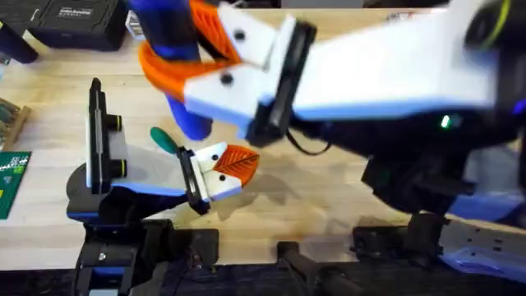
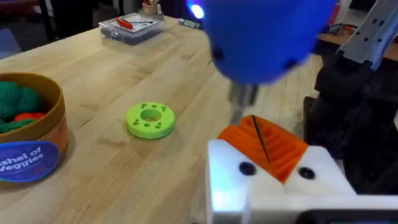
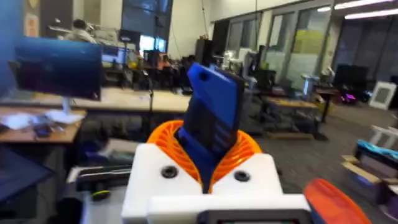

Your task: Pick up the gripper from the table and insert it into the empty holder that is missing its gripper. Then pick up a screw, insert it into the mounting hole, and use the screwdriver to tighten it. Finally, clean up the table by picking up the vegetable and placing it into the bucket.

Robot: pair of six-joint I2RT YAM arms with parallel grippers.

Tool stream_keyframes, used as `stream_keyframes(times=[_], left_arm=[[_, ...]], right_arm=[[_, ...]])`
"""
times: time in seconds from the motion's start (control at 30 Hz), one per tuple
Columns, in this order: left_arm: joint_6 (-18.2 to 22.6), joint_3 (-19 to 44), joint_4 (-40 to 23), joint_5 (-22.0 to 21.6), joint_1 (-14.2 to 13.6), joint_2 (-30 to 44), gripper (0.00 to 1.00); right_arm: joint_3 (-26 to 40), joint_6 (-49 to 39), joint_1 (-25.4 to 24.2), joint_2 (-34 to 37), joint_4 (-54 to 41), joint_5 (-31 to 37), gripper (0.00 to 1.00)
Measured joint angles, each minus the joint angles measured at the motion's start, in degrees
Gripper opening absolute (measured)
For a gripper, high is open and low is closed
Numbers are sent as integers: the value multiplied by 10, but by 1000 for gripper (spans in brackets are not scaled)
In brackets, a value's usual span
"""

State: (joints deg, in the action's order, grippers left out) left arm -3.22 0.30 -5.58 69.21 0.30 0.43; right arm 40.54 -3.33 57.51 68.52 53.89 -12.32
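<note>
Above the table, right gripper (image 1: pixel 215 59) pinches 1 screwdriver (image 1: pixel 168 49); left gripper (image 1: pixel 223 168) fingers pressed together; 1 bucket (image 2: pixel 30 127).

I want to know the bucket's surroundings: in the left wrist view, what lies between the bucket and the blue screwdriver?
A lime green ring lies on the table between the bucket and the screwdriver, seen in the left wrist view.

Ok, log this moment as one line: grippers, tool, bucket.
right gripper: shut on screwdriver | left gripper: cannot tell, low over table | bucket: holds green veggies | lime ring: on table
</note>
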Motion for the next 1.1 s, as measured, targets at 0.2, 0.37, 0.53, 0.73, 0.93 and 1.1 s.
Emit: stream_keyframes(times=[0.2,0.37,0.53,0.73,0.93,1.1], left_arm=[[0,0,0,0,0,0,5],[0,0,0,0,0,0,5],[0,0,0,0,0,0,5],[0,0,0,0,0,0,5],[0,0,0,0,0,0,5],[0,0,0,0,0,0,5]], right_arm=[[44,-93,-95,-1,-130,5,26],[44,-241,-202,7,-300,61,26],[44,-435,-303,55,-396,141,26],[44,-599,-384,142,-420,210,26],[44,-685,-414,224,-422,233,26],[44,-710,-414,278,-436,233,26]])
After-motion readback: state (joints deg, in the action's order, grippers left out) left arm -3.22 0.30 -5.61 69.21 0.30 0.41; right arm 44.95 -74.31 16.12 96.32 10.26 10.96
